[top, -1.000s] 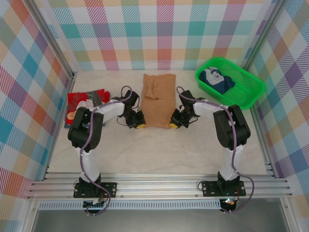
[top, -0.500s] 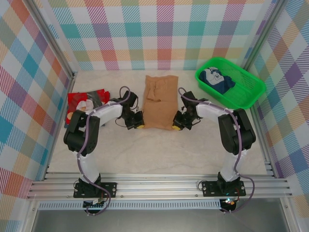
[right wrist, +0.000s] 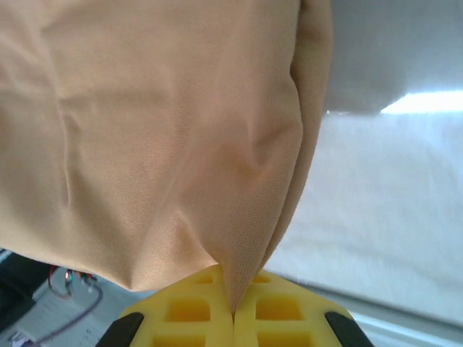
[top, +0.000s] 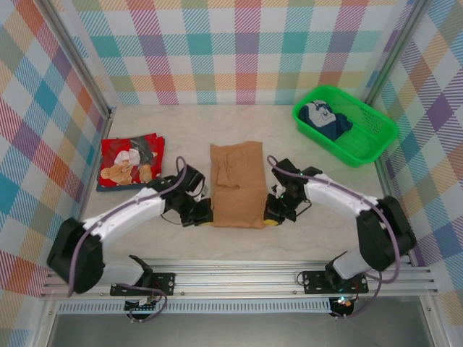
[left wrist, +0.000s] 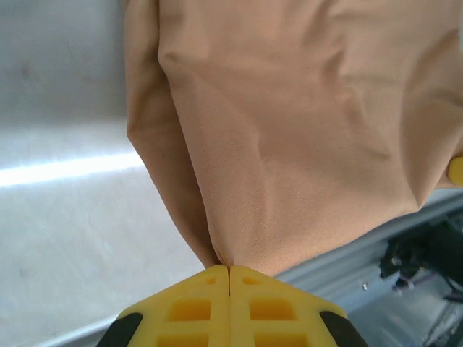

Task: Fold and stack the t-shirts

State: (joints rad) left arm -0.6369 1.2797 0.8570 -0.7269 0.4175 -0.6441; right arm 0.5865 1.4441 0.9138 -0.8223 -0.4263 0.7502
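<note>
The tan shirt [top: 237,181] lies on the counter [top: 239,246] between the arms. The left end effector [left wrist: 229,269] and right end effector [right wrist: 233,293] each pinch a near corner. The red shirt [top: 130,160] lies folded, far left.

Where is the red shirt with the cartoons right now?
In the top view, the red shirt lies on the left side of the table. It is left of the tan shirt in the middle and far from the green basket on the right.
</note>
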